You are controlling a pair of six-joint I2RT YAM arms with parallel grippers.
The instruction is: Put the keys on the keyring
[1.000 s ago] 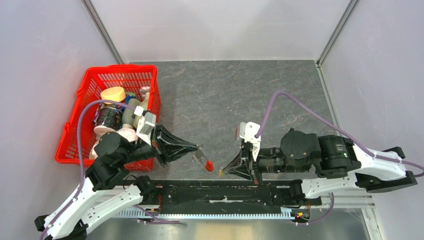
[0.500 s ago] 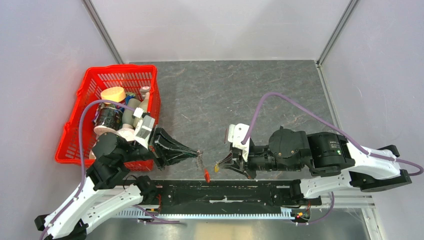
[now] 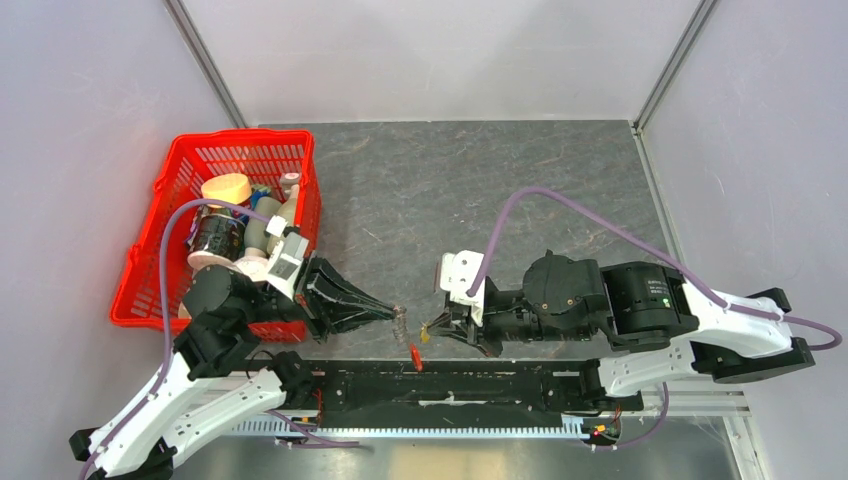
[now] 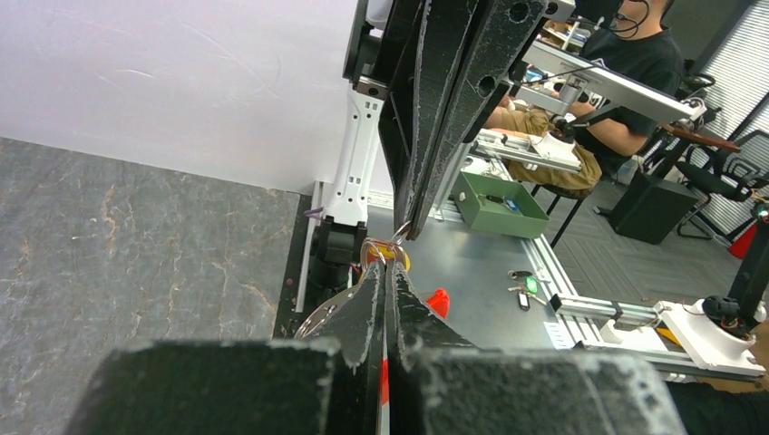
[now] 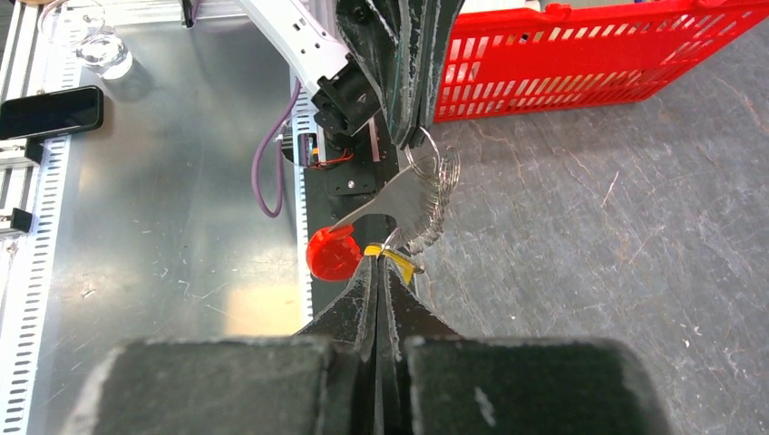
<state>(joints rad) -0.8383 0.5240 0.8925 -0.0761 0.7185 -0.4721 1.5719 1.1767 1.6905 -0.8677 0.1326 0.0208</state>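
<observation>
Your left gripper [image 3: 392,312] is pinching the keyring [image 5: 419,195]; its red tag [image 5: 331,254] hangs below; your right gripper [image 3: 431,327] is pressed on the key [image 5: 392,260], just beside the keyring (threading step, I judge); next, align finely.

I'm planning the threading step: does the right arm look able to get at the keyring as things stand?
Probably yes. The left end effector holds the keyring out toward it, and the right end effector, shut on the key, sits close beside it with nothing between them.
</observation>
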